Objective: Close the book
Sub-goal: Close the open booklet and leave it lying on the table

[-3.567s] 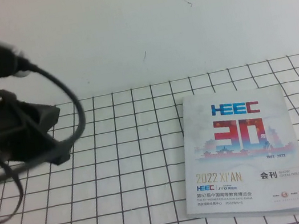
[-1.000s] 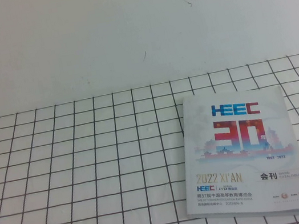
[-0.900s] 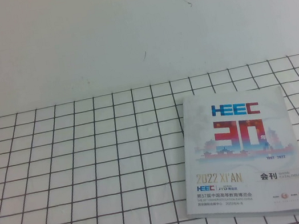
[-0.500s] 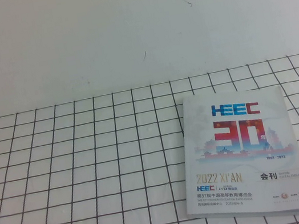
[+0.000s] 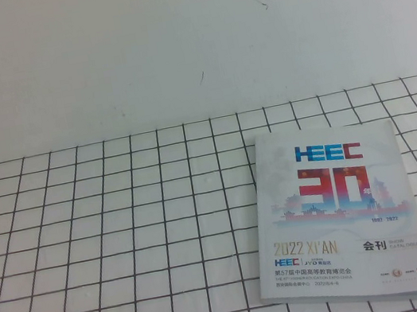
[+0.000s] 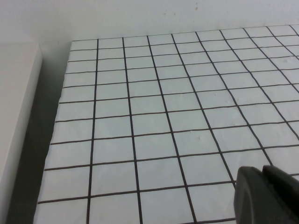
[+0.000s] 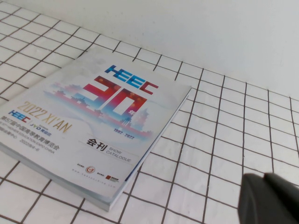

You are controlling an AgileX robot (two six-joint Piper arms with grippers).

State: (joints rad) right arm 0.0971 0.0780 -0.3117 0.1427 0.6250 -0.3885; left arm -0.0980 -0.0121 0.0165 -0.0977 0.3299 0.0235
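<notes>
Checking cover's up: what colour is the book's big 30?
Red and blue, clearest in right wrist view. Left gripper, right gripper: both off the book.

Plain white wall (image 5: pixel 134 56) at twelve o'clock, behind a white tablecloth (image 5: pixel 127 243) with black grid lines; soft, even light.

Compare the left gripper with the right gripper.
The left gripper hangs over bare grid cloth near its edge; the right gripper hangs beside the closed book. The left wrist view shows no book; the right wrist view shows its cover. Both are dark, outside the high view, and neither touches the book.
</notes>
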